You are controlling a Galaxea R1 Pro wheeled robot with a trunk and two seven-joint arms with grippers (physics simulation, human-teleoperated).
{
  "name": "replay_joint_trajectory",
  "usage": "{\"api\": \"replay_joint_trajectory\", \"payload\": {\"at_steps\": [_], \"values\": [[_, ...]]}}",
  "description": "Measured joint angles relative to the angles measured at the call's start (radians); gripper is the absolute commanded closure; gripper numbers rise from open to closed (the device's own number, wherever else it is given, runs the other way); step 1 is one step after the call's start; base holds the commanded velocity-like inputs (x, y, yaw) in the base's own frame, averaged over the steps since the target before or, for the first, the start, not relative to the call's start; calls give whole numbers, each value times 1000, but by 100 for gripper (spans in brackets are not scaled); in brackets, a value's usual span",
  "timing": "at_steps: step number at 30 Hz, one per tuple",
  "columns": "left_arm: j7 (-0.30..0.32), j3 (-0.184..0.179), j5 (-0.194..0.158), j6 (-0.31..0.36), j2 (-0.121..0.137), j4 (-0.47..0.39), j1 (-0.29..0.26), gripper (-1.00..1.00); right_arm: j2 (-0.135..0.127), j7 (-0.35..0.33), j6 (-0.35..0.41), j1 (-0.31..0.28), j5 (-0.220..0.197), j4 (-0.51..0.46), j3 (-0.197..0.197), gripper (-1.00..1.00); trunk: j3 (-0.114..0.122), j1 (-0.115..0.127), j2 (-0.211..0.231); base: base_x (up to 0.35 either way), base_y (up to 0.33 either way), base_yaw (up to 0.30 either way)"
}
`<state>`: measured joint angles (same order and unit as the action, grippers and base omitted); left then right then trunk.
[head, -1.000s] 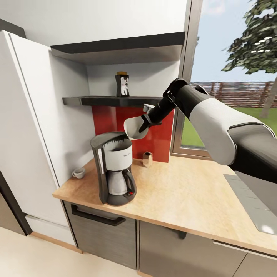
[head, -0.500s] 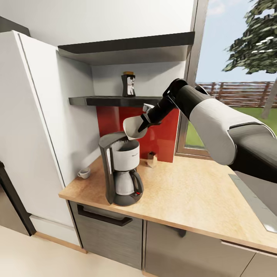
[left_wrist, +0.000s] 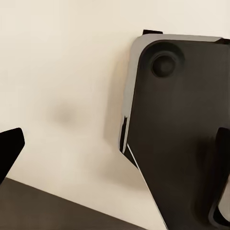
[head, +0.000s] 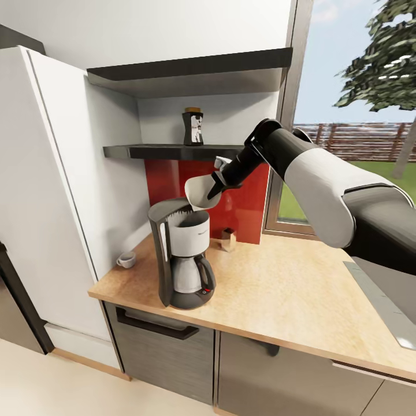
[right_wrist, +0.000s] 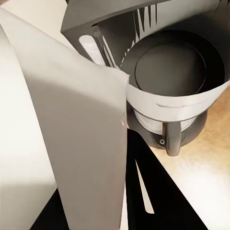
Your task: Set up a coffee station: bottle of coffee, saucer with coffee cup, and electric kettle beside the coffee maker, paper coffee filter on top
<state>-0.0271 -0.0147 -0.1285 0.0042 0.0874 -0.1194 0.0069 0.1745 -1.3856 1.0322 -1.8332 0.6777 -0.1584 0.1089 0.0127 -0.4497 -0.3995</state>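
Right gripper jaws clamped on the paper coffee filter, held tilted just above the open top of the coffee maker on the kitchen countertop. Left gripper: two dark fingertips spread wide apart, nothing between them. Bottle of coffee upright on the shelf. Coffee cup at the counter's back left corner.

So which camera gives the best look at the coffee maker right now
The head view: it shows the whole coffee maker upright on the kitchen countertop, carafe and red switch included. The right wrist view looks down into its open top from close by, partly behind the paper coffee filter.
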Motion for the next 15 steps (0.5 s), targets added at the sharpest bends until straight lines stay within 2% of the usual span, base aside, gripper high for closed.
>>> {"api": "replay_joint_trajectory", "payload": {"at_steps": [15], "values": [[0, 0, 0, 1, -2, -1, 0, -100, 0, 0, 0, 8, 2, 7, 2, 100, 0, 0, 0, 17, 0, 0]]}}
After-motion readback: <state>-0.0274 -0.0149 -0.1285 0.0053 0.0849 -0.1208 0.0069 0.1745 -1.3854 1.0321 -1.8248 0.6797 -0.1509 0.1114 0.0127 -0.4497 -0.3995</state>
